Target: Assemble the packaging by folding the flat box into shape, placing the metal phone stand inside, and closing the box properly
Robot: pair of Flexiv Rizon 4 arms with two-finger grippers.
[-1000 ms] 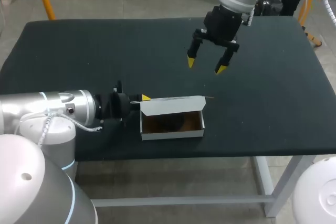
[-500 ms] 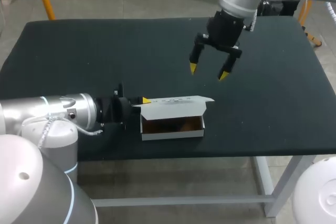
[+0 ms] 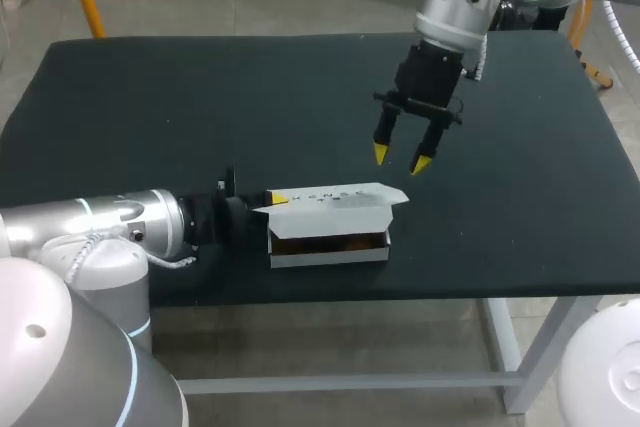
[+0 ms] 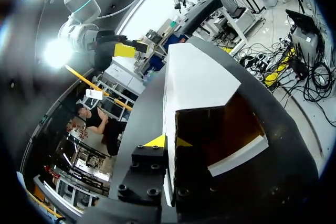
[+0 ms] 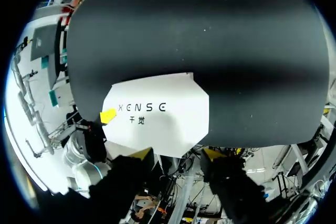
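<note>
Lid is tipped lower over box, pinched by left end effector; right end effector, open, empty, is brought nearer; closing is started.

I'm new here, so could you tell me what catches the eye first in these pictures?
A white box sits near the table's front edge, its lid half lowered. The left claw pinches the lid's left end; the right claw hangs open above the table behind it.
</note>
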